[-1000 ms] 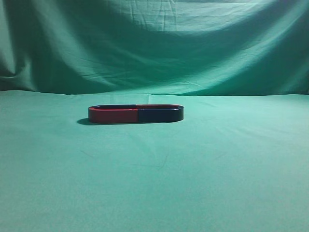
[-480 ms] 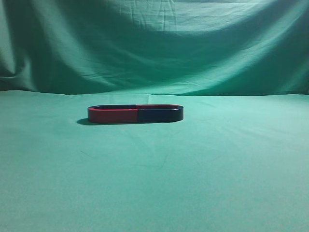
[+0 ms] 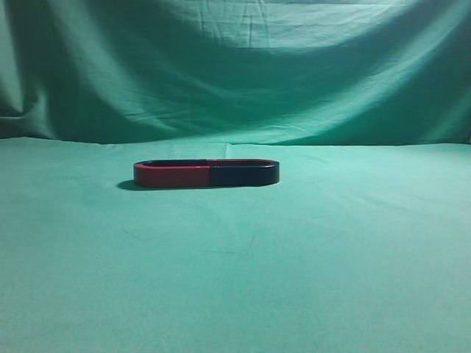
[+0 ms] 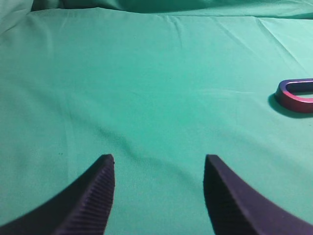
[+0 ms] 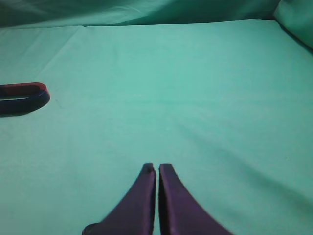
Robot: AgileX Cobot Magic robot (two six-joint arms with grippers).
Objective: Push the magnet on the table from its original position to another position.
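Note:
The magnet [image 3: 244,174] lies flat on the table [image 3: 243,272], a little left of centre, dark navy side toward the exterior camera with a thin red top edge. Its curved end shows at the left edge of the right wrist view [image 5: 22,99]. My right gripper [image 5: 157,169] is shut and empty, low over the green cloth [image 5: 195,98], well to the right of the magnet. My left gripper [image 4: 159,161] is open and empty over bare cloth [image 4: 146,88]. Neither gripper shows in the exterior view.
A same-sized U-shaped magnet with a red near side [image 3: 173,176] lies end to end with the navy one, the two forming a closed oval. Its curved end shows at the right edge of the left wrist view [image 4: 296,95]. A green backdrop drape [image 3: 235,66] hangs behind.

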